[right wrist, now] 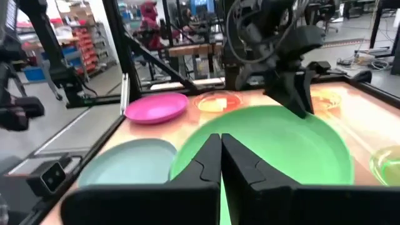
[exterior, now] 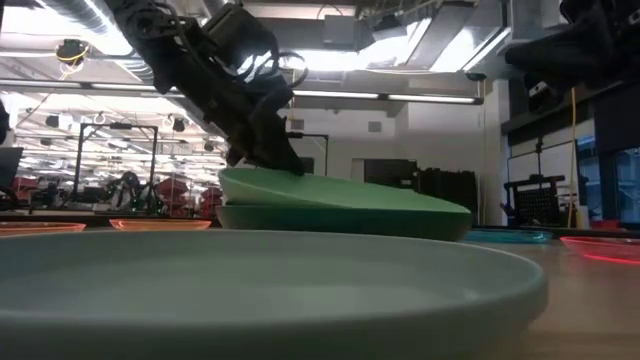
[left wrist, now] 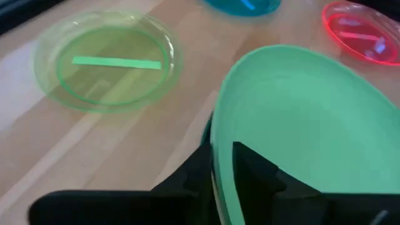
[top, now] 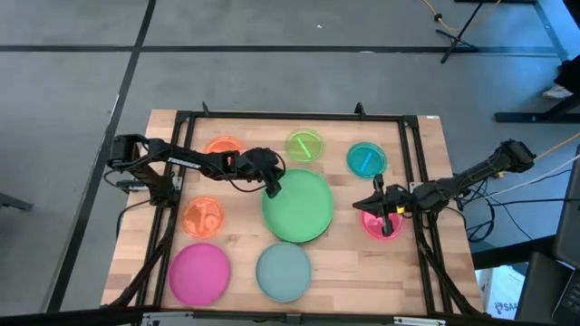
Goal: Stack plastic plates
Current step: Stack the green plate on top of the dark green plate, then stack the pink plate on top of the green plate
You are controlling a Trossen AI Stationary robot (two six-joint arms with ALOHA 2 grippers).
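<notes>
High view: we see the left gripper (top: 272,188) with its fingers pinched on the rim of the light green plate (top: 299,204), tilted atop the dark green plate (exterior: 400,222) at the desk (top: 245,240) centre. Our right gripper (top: 382,206) hovers over the red-pink plate (top: 381,225), fingers pressed together and empty.

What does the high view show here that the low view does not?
Only the high view shows the magenta plate and the lime plate. Only the low view shows the light green plate tilted on the dark green plate, its edge raised. Both show the left gripper pinching that light green rim.
</notes>
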